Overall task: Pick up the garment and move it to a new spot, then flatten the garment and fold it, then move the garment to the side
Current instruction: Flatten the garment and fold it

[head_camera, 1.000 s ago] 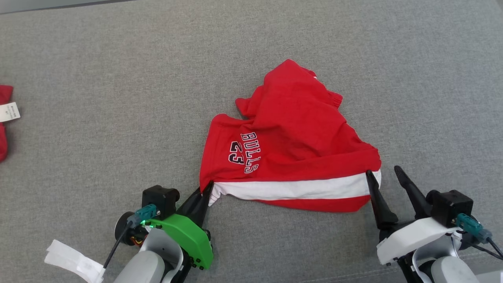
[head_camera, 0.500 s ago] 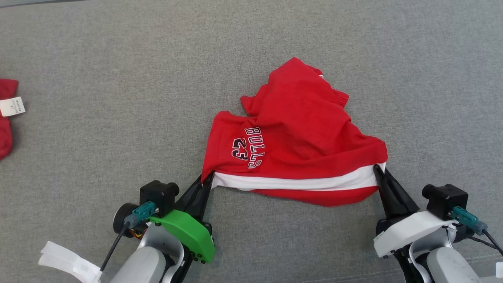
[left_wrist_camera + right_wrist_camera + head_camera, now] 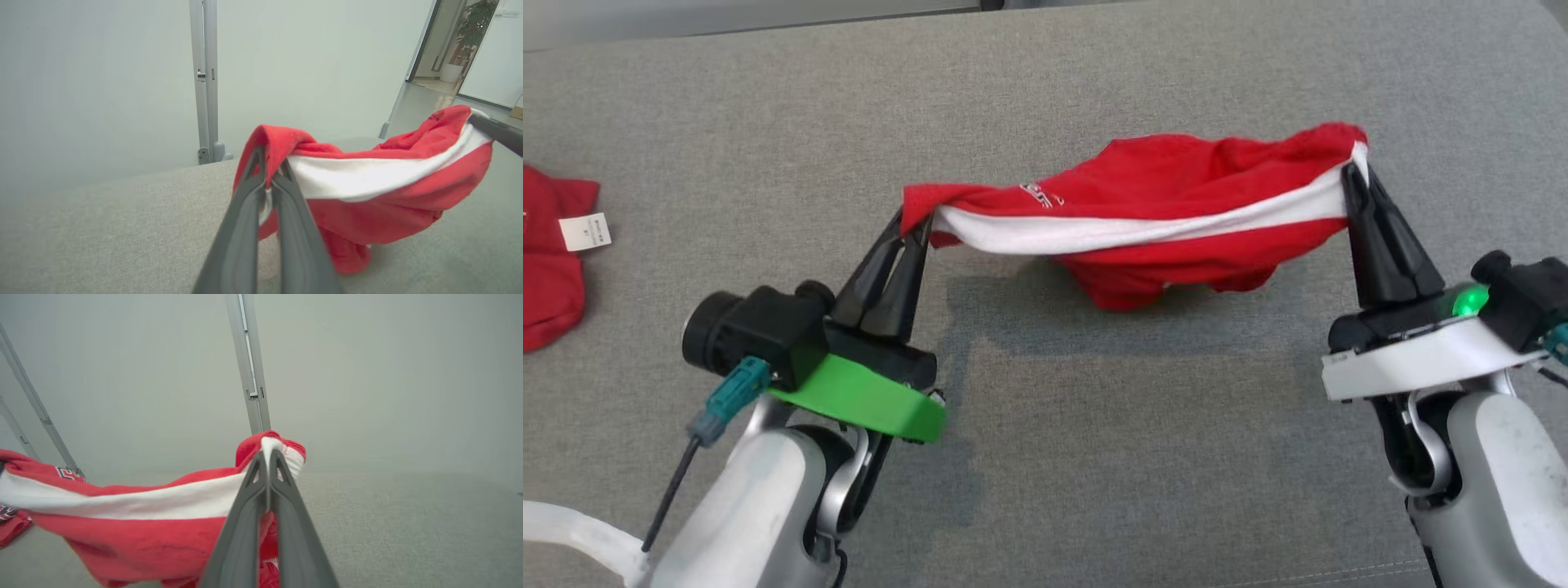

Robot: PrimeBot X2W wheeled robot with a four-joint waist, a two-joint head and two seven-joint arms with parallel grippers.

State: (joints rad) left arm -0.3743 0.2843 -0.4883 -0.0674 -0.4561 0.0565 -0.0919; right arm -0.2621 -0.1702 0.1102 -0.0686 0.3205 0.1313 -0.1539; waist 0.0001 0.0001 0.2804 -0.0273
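The garment (image 3: 1176, 184) is a red pair of shorts with a white side stripe and dark lettering, hanging stretched between my two grippers above the grey surface (image 3: 1094, 457). My left gripper (image 3: 915, 227) is shut on its left end; the left wrist view has the fingers pinching the red and white fabric (image 3: 367, 183). At the other end my right gripper (image 3: 1357, 163) is shut on the striped corner, and in the right wrist view its fingertips (image 3: 263, 457) clamp the cloth (image 3: 135, 522). The garment's middle sags, its lowest fold near or touching the surface.
Another red piece of clothing (image 3: 551, 261) with a white label lies at the surface's far left edge. Beyond the back edge stand pale walls with metal posts (image 3: 204, 81), and a doorway (image 3: 449, 49) opens at the right.
My right gripper closed on the garment's right corner. Both arms then lifted and carried the garment up and away from me, pulling it taut off the surface; the camera view has shifted too.
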